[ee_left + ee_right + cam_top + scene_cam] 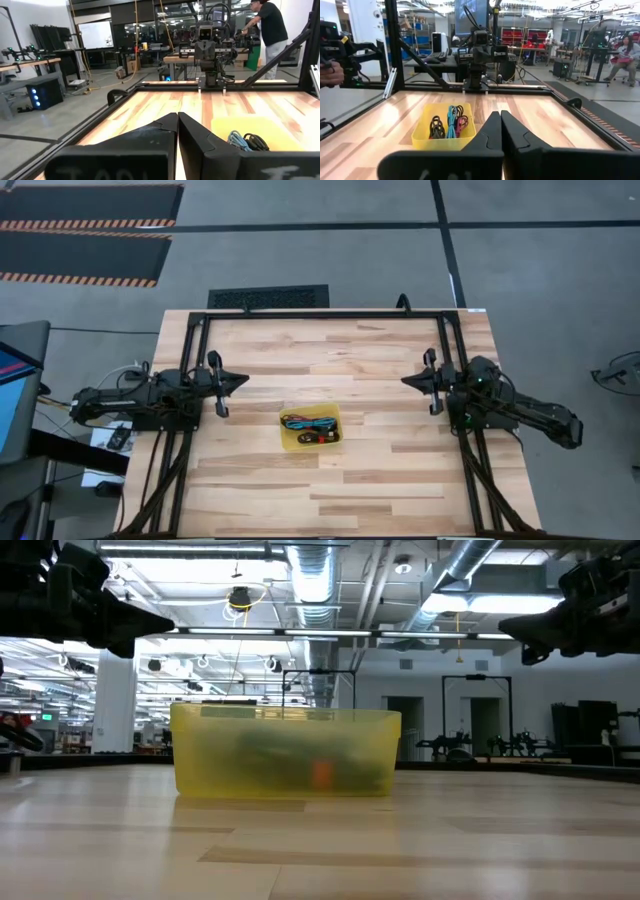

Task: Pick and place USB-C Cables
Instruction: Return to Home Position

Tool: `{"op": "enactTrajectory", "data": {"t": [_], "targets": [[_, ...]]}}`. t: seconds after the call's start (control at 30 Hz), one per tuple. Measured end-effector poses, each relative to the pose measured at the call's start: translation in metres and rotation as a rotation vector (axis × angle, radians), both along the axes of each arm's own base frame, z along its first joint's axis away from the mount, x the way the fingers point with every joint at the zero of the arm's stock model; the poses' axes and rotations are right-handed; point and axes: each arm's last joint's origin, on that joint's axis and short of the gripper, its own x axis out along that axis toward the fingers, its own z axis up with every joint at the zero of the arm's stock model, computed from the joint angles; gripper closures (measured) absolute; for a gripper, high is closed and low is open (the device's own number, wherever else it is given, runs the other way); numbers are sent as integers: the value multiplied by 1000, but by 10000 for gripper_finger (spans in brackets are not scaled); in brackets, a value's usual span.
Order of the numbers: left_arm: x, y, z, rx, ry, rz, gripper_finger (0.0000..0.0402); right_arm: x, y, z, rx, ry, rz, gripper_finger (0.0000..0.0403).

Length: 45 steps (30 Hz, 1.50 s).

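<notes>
Holding my left gripper [241, 381] and right gripper [407, 381] pinched closed and empty above opposite sides of the table [400, 480], I see the USB-C cables [310, 427] heaped in the yellow tray [287, 444] between them, where only an arm dipping low while homing might knock that tray.

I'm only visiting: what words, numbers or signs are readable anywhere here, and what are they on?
No text reads clearly.
Raised marks on the left arm's jaws: too blurred to read.
Similar marks on the right arm's jaws: too blurred.
White board beyond the table: writing too small.
Yellow bin and cables: no text visible.
</notes>
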Motion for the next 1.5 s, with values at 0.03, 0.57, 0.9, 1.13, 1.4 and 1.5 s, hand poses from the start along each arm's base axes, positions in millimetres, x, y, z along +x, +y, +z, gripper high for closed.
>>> {"op": "enactTrajectory", "data": {"t": [0.03, 0.57, 0.9, 1.13, 1.4, 1.5], "targets": [[0, 0, 0, 0, 0, 0, 401, 0, 0, 0, 0, 2, 2, 397], [0, 0, 0, -4, 1, -8, 401, 0, 2, -1, -16, 15, 57, 393], [0, 0, 0, -8, 0, -8, 401, 0, 3, -1, -35, 15, 63, 393], [0, 0, 0, -9, 0, -9, 401, 0, 3, -2, -42, 15, 63, 392], [0, 0, 0, -9, 0, -8, 401, 0, 3, -2, -52, 14, 60, 388], [0, 0, 0, -8, 0, -8, 401, 0, 2, -2, -43, 15, 55, 381]]}}
